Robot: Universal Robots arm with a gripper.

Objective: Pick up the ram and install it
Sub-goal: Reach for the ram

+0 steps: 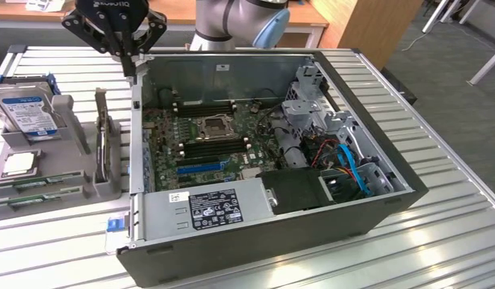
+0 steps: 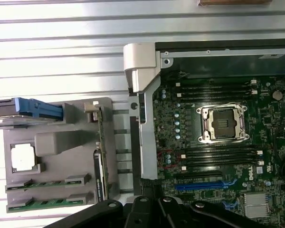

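Two ram sticks (image 1: 40, 180) lie flat, side by side, in slots at the near end of a grey holder (image 1: 71, 150) on the exterior view's left; in the wrist view they are the green strips (image 2: 47, 184) at the holder's end. My gripper (image 1: 129, 60) hangs shut and empty above the back left corner of the open PC case (image 1: 376, 150), well away from the sticks. Its black fingers show at the bottom edge of the wrist view. Inside the case, the motherboard (image 1: 163, 162) has long black memory slots (image 1: 203, 109) on both sides of the CPU socket (image 1: 215, 127).
The holder also carries a blue-labelled hard drive (image 1: 26, 111), a CPU chip (image 1: 18, 164) and an upright card (image 1: 101, 138). A power supply (image 1: 207, 208) fills the case's near side, with cables and drive cages (image 1: 328, 138) to the right. A blue expansion slot (image 1: 201, 166) lies below the memory slots.
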